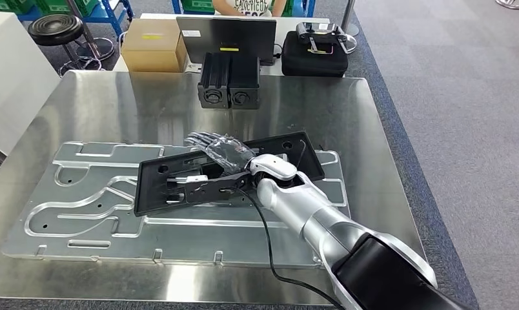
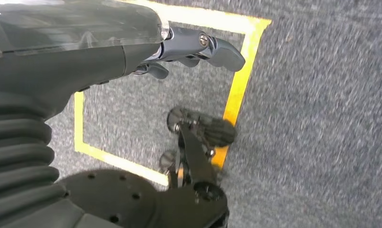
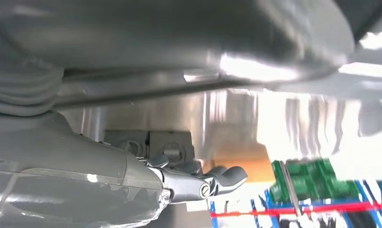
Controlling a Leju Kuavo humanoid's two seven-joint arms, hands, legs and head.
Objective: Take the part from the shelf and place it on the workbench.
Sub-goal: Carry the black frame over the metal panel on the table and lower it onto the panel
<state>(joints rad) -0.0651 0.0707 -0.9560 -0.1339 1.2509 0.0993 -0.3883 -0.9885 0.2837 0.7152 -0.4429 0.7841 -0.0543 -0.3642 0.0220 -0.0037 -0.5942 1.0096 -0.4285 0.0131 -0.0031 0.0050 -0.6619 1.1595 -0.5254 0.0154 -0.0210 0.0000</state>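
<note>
**Part on bench, R hand over it**

Flat black rectangular plastic part (image 1: 179,184) lies tilted across the stamped silver sheet-metal panel (image 1: 82,213), which sits on the brushed steel workbench (image 1: 115,103). Right hand (image 1: 221,152) is over the part's mid section, fingers spread over its far edge; not gripping, but can't tell if it's touching the part. Black cable (image 1: 266,239) runs along the R arm. Left hand (image 2: 189,50) hangs over grey carpet (image 2: 322,118) w/ yellow tape lines (image 2: 239,80), fingers loosely extended, nothing in it. On the bench's far edge: black two-bay box (image 1: 230,81); behind the bench: brown cardboard box (image 1: 152,44), black case (image 1: 314,55).
</note>
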